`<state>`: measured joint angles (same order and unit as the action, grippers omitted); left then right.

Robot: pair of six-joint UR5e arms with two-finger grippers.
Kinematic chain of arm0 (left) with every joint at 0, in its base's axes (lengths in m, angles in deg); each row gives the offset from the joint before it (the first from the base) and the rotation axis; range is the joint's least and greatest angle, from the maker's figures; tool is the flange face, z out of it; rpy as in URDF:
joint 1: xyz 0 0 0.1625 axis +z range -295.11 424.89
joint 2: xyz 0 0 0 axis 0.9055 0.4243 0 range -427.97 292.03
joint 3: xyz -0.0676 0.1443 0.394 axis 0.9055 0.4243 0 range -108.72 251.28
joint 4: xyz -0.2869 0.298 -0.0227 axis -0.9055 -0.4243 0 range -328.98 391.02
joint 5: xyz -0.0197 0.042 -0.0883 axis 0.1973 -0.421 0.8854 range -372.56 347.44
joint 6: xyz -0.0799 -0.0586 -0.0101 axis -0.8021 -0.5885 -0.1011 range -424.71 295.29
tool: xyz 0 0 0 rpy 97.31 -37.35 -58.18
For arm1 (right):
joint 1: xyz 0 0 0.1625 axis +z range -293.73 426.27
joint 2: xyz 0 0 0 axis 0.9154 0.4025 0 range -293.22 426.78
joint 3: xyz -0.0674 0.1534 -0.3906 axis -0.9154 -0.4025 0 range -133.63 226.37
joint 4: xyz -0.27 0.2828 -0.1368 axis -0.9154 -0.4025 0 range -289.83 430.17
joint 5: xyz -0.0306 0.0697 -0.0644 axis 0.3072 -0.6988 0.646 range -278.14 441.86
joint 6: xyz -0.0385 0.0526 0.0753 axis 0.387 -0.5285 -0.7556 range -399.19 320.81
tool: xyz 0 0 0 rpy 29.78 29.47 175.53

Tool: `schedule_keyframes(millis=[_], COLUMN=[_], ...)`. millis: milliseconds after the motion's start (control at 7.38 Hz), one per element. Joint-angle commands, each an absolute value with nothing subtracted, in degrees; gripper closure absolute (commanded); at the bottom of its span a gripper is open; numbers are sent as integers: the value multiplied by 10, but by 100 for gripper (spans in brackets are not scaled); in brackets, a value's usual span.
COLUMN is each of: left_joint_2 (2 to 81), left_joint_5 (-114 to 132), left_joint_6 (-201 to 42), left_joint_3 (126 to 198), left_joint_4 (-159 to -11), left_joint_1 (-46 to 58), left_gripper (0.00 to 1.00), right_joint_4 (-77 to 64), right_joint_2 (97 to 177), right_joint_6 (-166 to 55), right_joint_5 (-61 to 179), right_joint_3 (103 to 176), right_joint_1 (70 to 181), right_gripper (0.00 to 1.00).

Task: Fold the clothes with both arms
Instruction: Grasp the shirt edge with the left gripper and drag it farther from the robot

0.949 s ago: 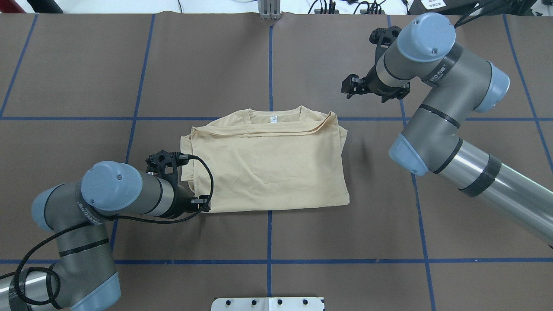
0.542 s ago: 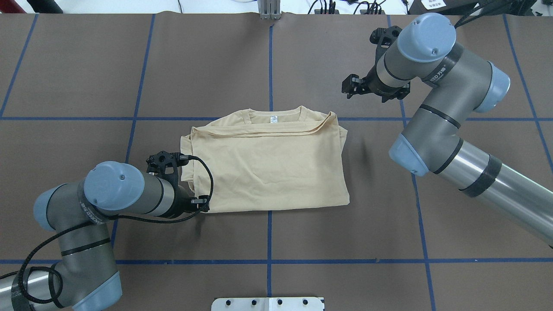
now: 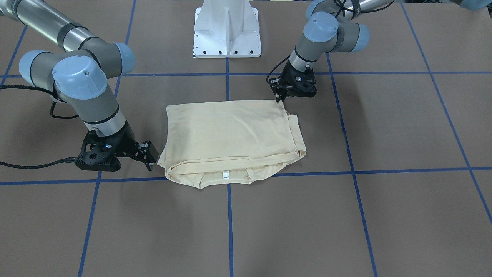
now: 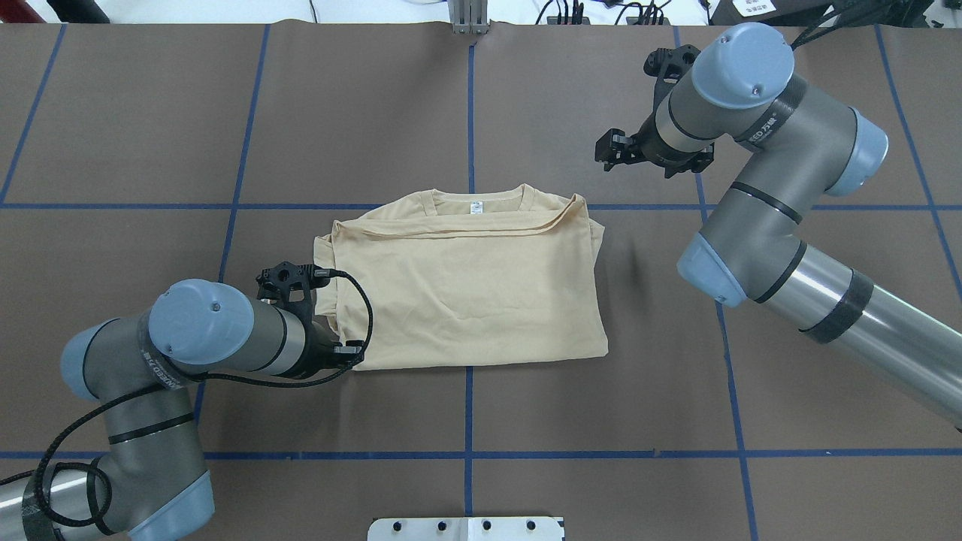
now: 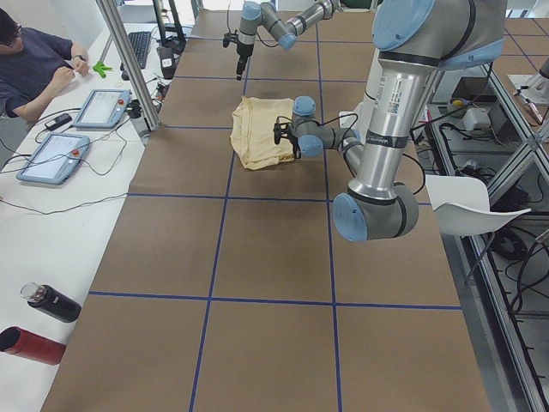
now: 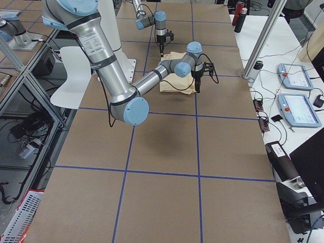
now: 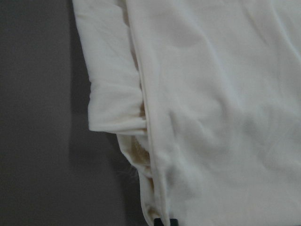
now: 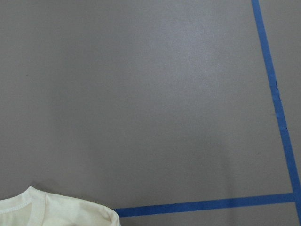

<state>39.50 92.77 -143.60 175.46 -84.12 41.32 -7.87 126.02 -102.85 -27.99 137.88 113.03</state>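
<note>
T-shirt point(image 4: 473, 293), pale cream-yellow, lay folded into a rough rectangle at the middle of a brown table point(image 4: 150, 113) marked with blue tape lines point(image 4: 240, 173). We saw its neck opening on the side away from the robot, with a small white label point(image 4: 475, 208) showing.

On the left, we saw the left arm point(image 4: 203, 330) bent low over the table. The left gripper point(image 4: 350, 353) was down at the shirt's near left corner, touching the edge of the fabric. Its wrist camera gave us stacked layers of cloth and two dark fingertips point(image 7: 162, 221) at the bottom of the frame. That gripper was clamped on the cloth.

In the middle, a fold ran across the shirt just below the collar. The robot's white base point(image 4: 466, 528) sat at the near edge.

On the right, the right arm point(image 4: 751, 98) reached over the far part of the table. The right gripper point(image 4: 607, 150) hung over bare table, near the shirt's far right corner but apart from it. We saw its two fingers spread wide with nothing between them.
</note>
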Motion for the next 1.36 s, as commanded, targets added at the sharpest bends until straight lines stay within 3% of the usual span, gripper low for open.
schedule_keyframes(millis=[0,407,678,1220], left_joint_2=[390,391,430,663], left_joint_5=[927,925,896,895], left_joint_6=[-1428,-1348,-1240,-1147], left_joint_3=[1758,1734,1655,1326], left_joint_4=[-840,-786,-789,-872], left_joint_1=[403,339,274,162], left_gripper=[100,100,100,100], right_joint_4=[-79,-79,-79,-79], right_joint_2=[1260,1260,1259,1258], right_joint_6=[-1030,-1031,-1033,-1034], right_joint_5=[-279,-279,-278,-277], right_joint_3=[1380,1380,1380,1379], right_joint_1=[1130,1129,1128,1124], right_gripper=[0,0,0,0])
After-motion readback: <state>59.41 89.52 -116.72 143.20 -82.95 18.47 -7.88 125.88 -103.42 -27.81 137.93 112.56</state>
